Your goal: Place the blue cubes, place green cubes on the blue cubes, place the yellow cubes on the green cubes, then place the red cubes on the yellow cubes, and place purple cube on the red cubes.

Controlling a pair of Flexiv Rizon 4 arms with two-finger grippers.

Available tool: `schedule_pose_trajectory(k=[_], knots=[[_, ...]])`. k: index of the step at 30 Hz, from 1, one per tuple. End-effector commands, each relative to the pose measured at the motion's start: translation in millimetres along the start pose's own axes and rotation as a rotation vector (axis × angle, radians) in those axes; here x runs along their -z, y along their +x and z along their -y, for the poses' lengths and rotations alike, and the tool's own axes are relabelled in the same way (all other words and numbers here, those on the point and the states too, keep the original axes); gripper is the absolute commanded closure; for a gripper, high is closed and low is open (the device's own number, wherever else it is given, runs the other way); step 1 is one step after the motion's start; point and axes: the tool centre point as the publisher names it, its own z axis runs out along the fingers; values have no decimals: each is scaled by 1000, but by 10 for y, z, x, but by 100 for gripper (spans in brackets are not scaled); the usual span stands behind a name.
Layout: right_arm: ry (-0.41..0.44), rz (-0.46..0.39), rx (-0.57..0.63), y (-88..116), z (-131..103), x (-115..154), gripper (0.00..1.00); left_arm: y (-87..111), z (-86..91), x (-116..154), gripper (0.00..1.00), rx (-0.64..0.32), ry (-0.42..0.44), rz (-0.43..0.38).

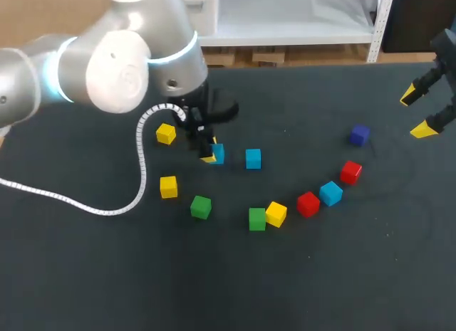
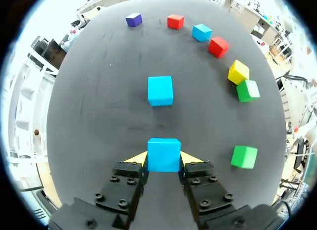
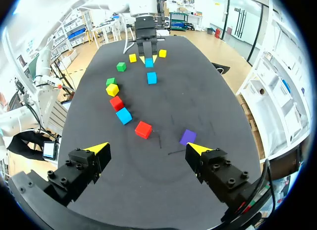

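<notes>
Left end effector (image 2: pixel 164 161) clamps blue cube (image 2: pixel 163 152)

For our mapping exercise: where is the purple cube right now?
In the head view the purple cube sits toward the right side, just beyond a red cube and near the right gripper.

The table (image 1: pixel 64 274) is plain black. The purple cube (image 1: pixel 359 135) has a red cube (image 1: pixel 350 171) nearest it; far from it, a sky-blue cube (image 2: pixel 163 153) sits between the left gripper's (image 2: pixel 164 161) yellow tips
</notes>
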Motion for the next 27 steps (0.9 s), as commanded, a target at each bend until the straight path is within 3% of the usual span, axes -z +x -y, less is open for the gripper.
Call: schedule_pose_trajectory(k=[1, 17, 27], knots=[[1, 1, 0, 1, -2, -4, 0, -99, -131, -78, 100, 3, 33, -18], [1, 1, 0, 1, -2, -4, 0, -215, -149, -171, 100, 15, 43, -17], [1, 1, 0, 1, -2, -4, 0, -238, -73, -206, 100, 41, 45, -8]])
